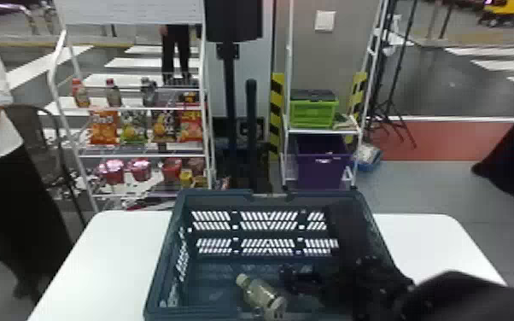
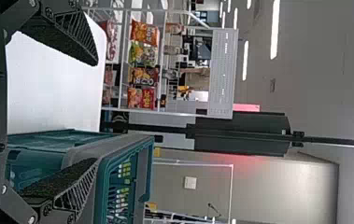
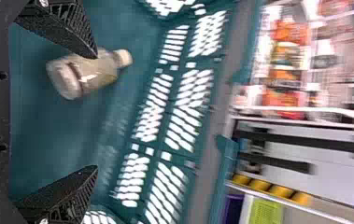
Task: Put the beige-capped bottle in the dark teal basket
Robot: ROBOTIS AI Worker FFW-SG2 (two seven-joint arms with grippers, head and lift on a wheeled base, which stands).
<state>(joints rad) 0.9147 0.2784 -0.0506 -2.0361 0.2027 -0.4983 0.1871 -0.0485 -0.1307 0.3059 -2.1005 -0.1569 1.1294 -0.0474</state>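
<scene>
In the head view my right gripper (image 1: 301, 279) is inside the dark teal basket (image 1: 175, 239), coming in from the right. The beige-capped bottle (image 1: 259, 295) lies on its side on the basket floor, left of that gripper. In the right wrist view the right gripper (image 3: 95, 112) is wide open, one finger partly overlapping the bottle (image 3: 90, 72) and nothing held between the two. My left gripper (image 2: 95, 112) stands open and without a load beside the basket (image 2: 149, 168) in the left wrist view.
The basket stands on a white table (image 1: 111, 252). Behind it are a rack of snacks and drinks (image 1: 141, 153) and a shelf with a green crate (image 1: 313, 112) and a purple bin (image 1: 322, 164). A person stands at the left.
</scene>
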